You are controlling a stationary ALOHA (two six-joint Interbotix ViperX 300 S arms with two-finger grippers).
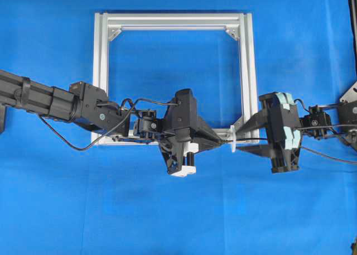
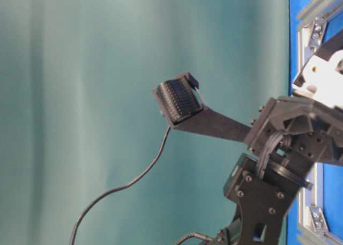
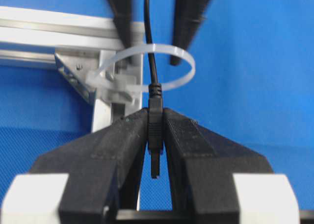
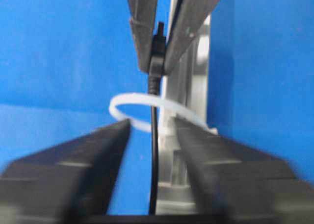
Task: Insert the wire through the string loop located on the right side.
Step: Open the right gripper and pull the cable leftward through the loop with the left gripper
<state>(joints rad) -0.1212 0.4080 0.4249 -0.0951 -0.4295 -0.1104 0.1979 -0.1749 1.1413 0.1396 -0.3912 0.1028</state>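
Threading state: the wire (image 3: 149,47) is seen already passing through the string loop (image 3: 147,69), in the upper middle of the left wrist view.
Wire, plug end: the plug tip (image 3: 155,136) lies on the left gripper's side of the loop, in the centre of the left wrist view.
Wire, long axis: it runs nearly level in the overhead view, from the left gripper (image 1: 223,136) across the loop to the right gripper (image 1: 251,138); in both wrist views it is seen as a nearly vertical line.
Left gripper, state: the jaws are pressed together on the plug tip, which is pinched between the two black fingers (image 3: 122,145).
Right gripper, state: the jaws stand apart in the right wrist view, one finger (image 4: 98,150) on each side of the wire; no pinch on the wire is seen.
String loop, place: it is fixed at the lower right corner of the aluminium frame (image 1: 248,71), in the middle right of the overhead view, between the two grippers.
Nearer arm: the left gripper is judged the nearer one, since it already has the plug.
Coming move, judged: the wire would be drawn further along its own axis, toward the left of the overhead view, away from the loop.
Risk, judged: a sideways pull may bend the soft loop.
Table-level view: one dark ribbed wrist camera (image 2: 178,101) and a cable are shown; the loop is not visible there.
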